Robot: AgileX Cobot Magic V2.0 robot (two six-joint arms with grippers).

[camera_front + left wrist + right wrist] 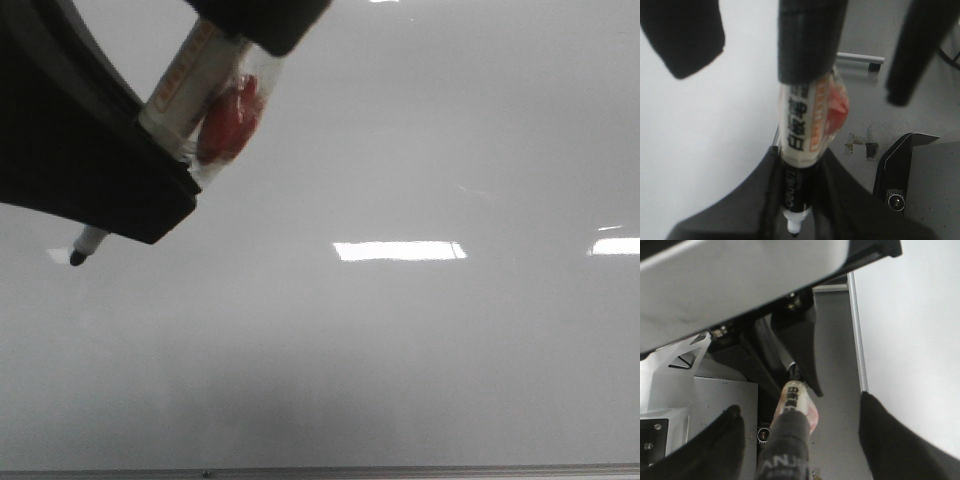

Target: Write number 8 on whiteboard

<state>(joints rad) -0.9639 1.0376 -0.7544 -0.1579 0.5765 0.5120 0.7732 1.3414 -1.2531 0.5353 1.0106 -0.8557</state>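
We see the whiteboard [420, 340] filling the front view, glossy pale grey with bright rectangular reflections and a thin grey frame edge along the bottom. We find no drawn line on it, so the number 8 is not visible anywhere on the board.

Against the board's upper left part, a marker [180, 85] slants downward, its dark tip [77, 258] held in the air well above the surface. A red patch [230, 122] sits under clear wrapping beside its barrel.

In the left wrist view, the left gripper [796, 200] has its dark fingers [840, 195] pressed around the marker [802, 135].

The right gripper [795, 440] shows dark fingers [890, 440] spread wide apart, with the marker's capped end [785, 440] between them; whether they touch it we cannot tell.
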